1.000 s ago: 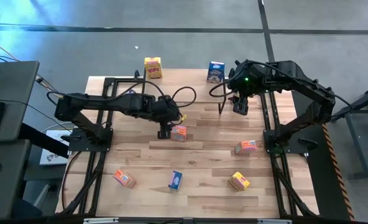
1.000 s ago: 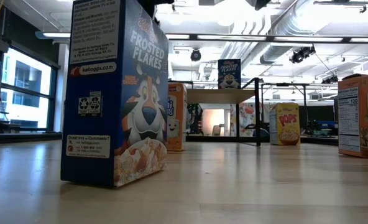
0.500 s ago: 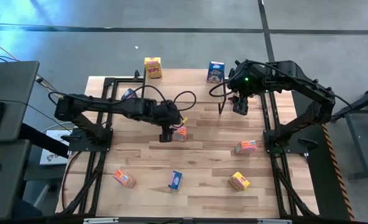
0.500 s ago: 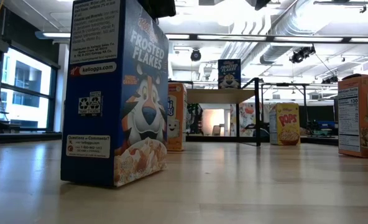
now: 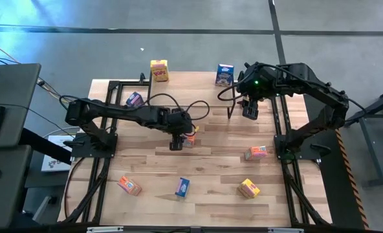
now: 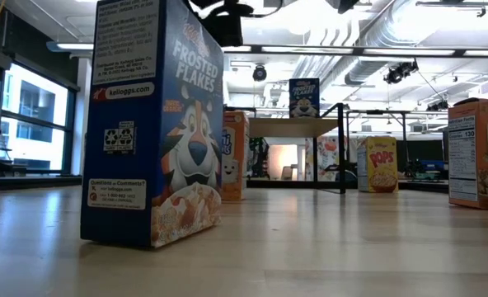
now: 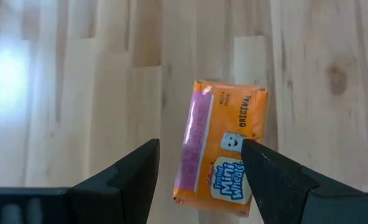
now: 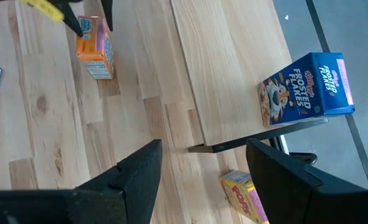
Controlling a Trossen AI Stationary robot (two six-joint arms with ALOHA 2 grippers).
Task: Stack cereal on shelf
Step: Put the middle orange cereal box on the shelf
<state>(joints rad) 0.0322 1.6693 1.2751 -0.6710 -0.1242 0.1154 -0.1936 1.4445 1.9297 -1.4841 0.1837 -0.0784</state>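
Note:
An orange Mini-Wheats cereal box point(image 7: 224, 149) point(image 5: 190, 137) stands upright on the tabletop near its middle. My left gripper point(image 7: 199, 165) point(image 5: 176, 142) hangs open above it. One finger stands on either side of the box, and the box sits nearer one finger. In the low view the gripper point(image 6: 222, 21) is well above the box point(image 6: 234, 155). The shelf point(image 8: 234, 62) point(image 6: 293, 128) stands toward the far edge. A blue Frosted Flakes box point(image 8: 305, 87) point(image 5: 224, 75) stands upright on one end of its plank. My right gripper point(image 8: 199, 180) point(image 5: 250, 110) waits open beside the shelf.
Several more boxes are spread over the table: a yellow Pops box point(image 5: 159, 70) at the far edge, a blue one point(image 5: 134, 98) at the left, an orange one point(image 5: 256, 152) at the right. Along the near side are an orange point(image 5: 129, 186), a blue point(image 5: 182, 188) and a yellow one point(image 5: 248, 188).
My left gripper has moved a little toward the table's right and near side and come down over the orange box. It now shows at the top of the low view. The right arm has kept still.

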